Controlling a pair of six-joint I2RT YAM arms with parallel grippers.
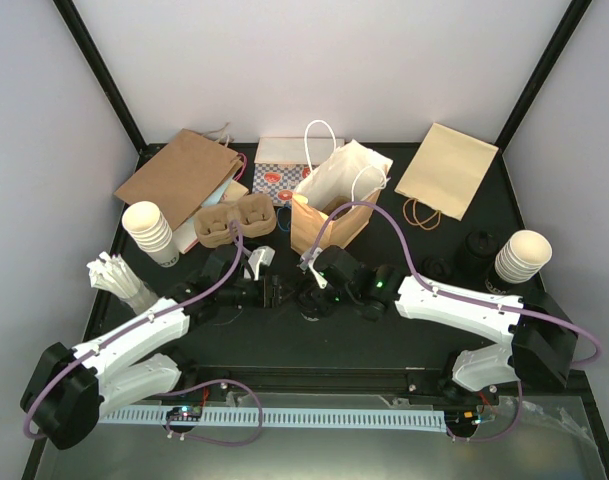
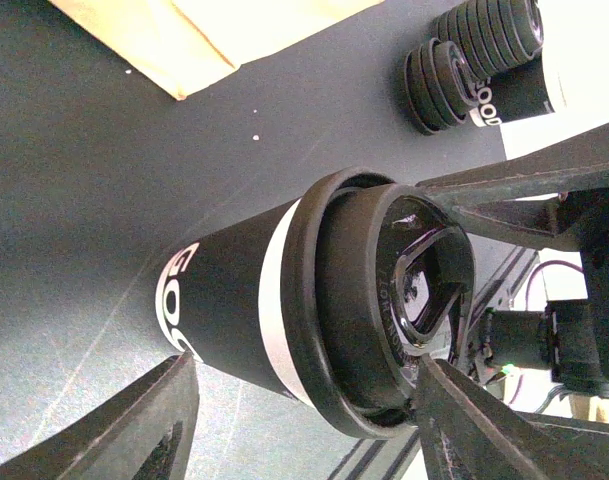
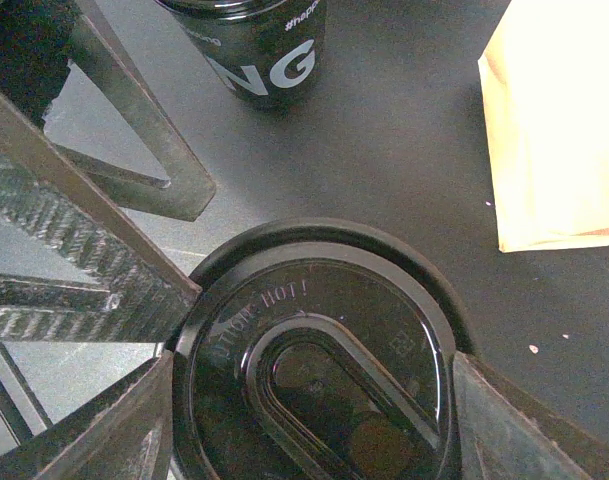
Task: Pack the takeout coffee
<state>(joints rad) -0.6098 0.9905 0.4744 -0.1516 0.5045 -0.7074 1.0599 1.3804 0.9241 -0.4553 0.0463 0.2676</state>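
Observation:
A black takeout cup (image 2: 224,300) with white lettering stands mid-table with a black lid (image 3: 314,330) marked "CAUTION HOT!" on it. My right gripper (image 3: 314,365) is shut on the lid from above, one finger on each side of its rim. My left gripper (image 2: 306,365) is open at the cup's side; one finger (image 2: 454,420) touches the lid's rim, the other stands just off the cup wall. In the top view both grippers, left (image 1: 276,292) and right (image 1: 314,290), meet there and hide the cup. A second black cup (image 3: 264,50) stands close by.
A cardboard cup tray (image 1: 234,220) sits behind the left arm. An open brown bag (image 1: 329,215) stands behind the grippers. Flat bags lie back left (image 1: 179,175) and back right (image 1: 446,170). White cup stacks (image 1: 149,232) (image 1: 524,255) and black lids (image 2: 454,70) flank the arms.

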